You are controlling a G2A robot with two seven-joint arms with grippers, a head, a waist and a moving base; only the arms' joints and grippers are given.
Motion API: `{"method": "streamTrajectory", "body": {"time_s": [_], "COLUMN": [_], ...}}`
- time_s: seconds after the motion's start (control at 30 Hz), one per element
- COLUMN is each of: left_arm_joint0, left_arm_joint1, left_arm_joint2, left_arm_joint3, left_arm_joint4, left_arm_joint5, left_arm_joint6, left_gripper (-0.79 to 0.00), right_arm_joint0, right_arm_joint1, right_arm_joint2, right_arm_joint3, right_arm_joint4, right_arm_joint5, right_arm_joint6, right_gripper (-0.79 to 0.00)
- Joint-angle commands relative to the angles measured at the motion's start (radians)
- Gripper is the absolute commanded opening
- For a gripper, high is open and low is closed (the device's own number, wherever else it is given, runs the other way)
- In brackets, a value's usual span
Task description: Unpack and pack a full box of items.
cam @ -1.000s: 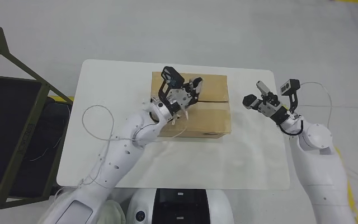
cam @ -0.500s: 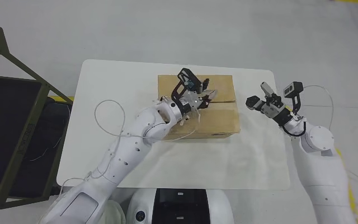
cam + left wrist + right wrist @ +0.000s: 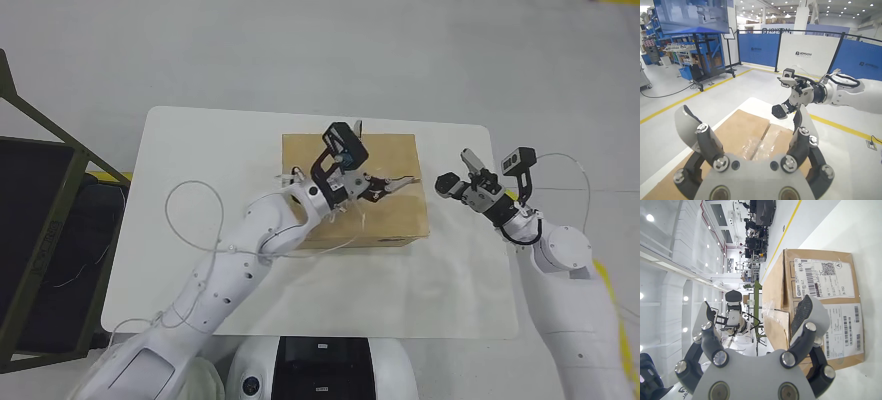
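The closed cardboard box (image 3: 400, 215) sits by the table's (image 3: 200, 150) far edge, toward its right edge. The left tool (image 3: 385, 185) hangs wide open over the taped seam (image 3: 761, 140); the right tool (image 3: 756, 306), also spread, sits beside the end face bearing barcoded shipping labels (image 3: 821, 279). Stiff board, likely heavy if full; the tape looks slick, so flap edges seem the better hold.

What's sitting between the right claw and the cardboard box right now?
Nothing. In the top view, only a narrow strip of bare white table separates the right claw from the box.
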Motion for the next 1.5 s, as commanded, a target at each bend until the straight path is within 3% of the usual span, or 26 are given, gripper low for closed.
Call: {"method": "streamTrajectory", "body": {"time_s": [0.0, 0.23, 0.57, 0.8, 1.17, 1.47], "left_arm_joint0": [0.009, 0.099, 0.316, 0.372, 0.409, 0.387], "left_arm_joint1": [0.001, 0.024, 0.079, 0.102, 0.130, 0.143], "left_arm_joint2": [-0.007, -0.097, -0.409, -0.575, -0.764, -0.863], "left_arm_joint3": [-0.016, -0.112, -0.261, -0.235, -0.167, -0.074], "left_arm_joint4": [0.005, 0.033, -0.010, -0.109, -0.212, -0.363], "left_arm_joint5": [-0.005, -0.038, -0.123, -0.216, -0.317, -0.300], "left_arm_joint6": [0.008, -0.003, -0.031, -0.076, -0.141, -0.146], "left_gripper": [0.000, 0.000, 0.000, 0.000, 0.000, 0.000], "right_arm_joint0": [0.001, 0.000, -0.014, -0.012, 0.008, 0.109], "right_arm_joint1": [0.000, 0.001, 0.005, 0.005, 0.001, -0.017], "right_arm_joint2": [-0.001, -0.001, 0.022, 0.004, -0.060, -0.198], "right_arm_joint3": [-0.001, -0.016, -0.102, -0.167, -0.298, -0.264], "right_arm_joint4": [-0.002, -0.011, -0.063, -0.088, -0.118, -0.131], "right_arm_joint5": [0.000, -0.001, 0.000, 0.041, 0.106, 0.155], "right_arm_joint6": [0.002, -0.002, -0.059, -0.067, -0.047, -0.014], "right_gripper": [0.000, 0.000, 0.000, 0.000, 0.000, 0.000]}}
